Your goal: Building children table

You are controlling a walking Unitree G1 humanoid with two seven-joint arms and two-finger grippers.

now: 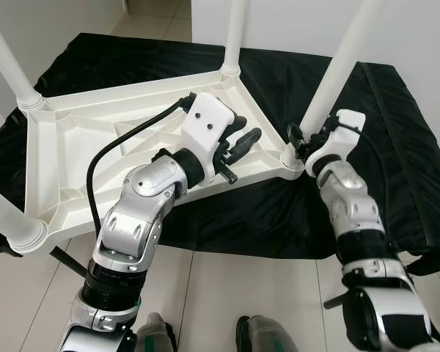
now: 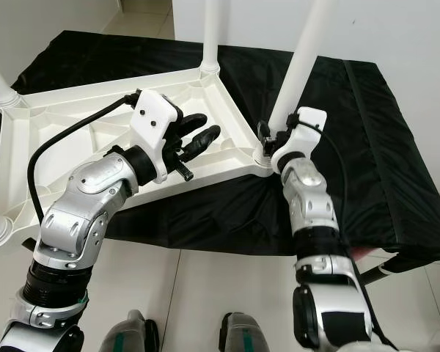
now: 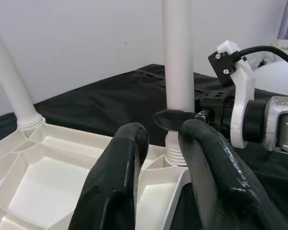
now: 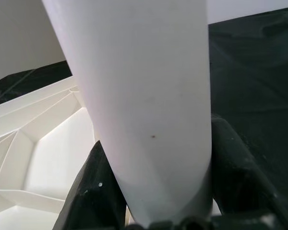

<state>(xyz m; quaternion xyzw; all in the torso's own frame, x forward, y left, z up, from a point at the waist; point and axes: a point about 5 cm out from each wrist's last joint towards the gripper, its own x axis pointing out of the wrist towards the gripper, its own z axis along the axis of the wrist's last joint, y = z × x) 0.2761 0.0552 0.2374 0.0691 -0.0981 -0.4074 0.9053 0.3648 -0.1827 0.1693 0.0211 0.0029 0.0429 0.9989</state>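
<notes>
Gripping the white leg just above its socket, the right pincer clamps the tube at the near right corner of the upturned white children's table, which lies on a black cloth. The left pincer hovers released over the table's ribbed underside near its right edge.
</notes>
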